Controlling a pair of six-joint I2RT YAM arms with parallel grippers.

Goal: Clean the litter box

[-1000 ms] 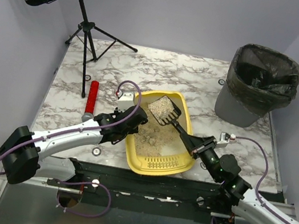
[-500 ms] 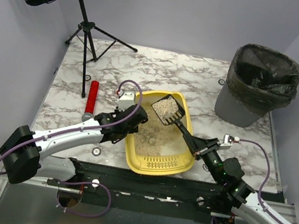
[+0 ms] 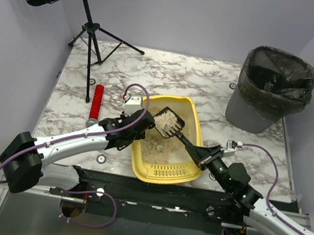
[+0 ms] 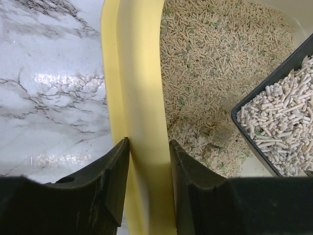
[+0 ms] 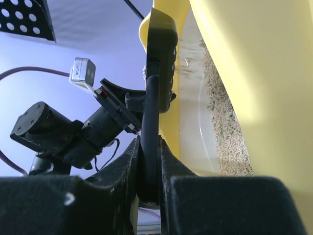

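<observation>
The yellow litter box [image 3: 193, 119] with beige litter sits at the table's front middle, its slotted sieve end [image 3: 170, 171] nearest the arms. My left gripper [image 3: 141, 128] is shut on the box's left wall [image 4: 142, 147], one jaw outside and one inside. My right gripper [image 3: 202, 156] is shut on the handle of a black scoop [image 3: 168, 123]. The scoop is full of pale litter pellets [image 4: 281, 127] and hangs over the box's left half. In the right wrist view the scoop handle [image 5: 150, 132] runs up between the jaws beside the yellow wall [image 5: 259, 73].
A grey bin with a black bag [image 3: 270, 89] stands at the back right. A red cylinder [image 3: 96, 102] lies left of the box. A black music stand [image 3: 93, 30] rises at the back left.
The right gripper has drawn the loaded scoop from the box's far end toward the left and nearer, low over the litter. The left gripper has kept its grip on the wall.
</observation>
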